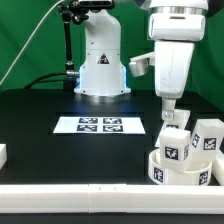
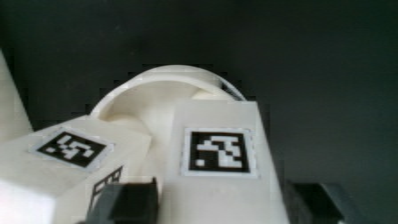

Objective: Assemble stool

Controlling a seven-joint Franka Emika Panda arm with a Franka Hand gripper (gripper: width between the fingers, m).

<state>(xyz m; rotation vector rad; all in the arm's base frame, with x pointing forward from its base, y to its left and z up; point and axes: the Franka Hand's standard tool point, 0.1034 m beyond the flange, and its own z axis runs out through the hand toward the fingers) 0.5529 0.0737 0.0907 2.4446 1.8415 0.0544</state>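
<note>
The leg (image 2: 210,140) fills the wrist view between the gripper (image 2: 217,203) fingers; contact cannot be confirmed, so grip state is undetermined. It stands at the seat (image 1: 183,171) on the exterior view's right. Probable step: grasping the leg; next, turn it to screw it into the seat. Fingertips are cropped; the image is blurred.

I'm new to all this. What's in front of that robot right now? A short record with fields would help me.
setting: black table with green backdrop
robot: white arm, gripper pointing down over the stool parts
gripper state: jaws either side of a leg; whether they grip it cannot be told
seat: round white disc seat at the exterior view's right, near the front edge
legs: white tagged blocks standing in or at the seat, one behind
marker board: flat white marker board mid-table
other: white piece at the exterior view's left edge
</note>
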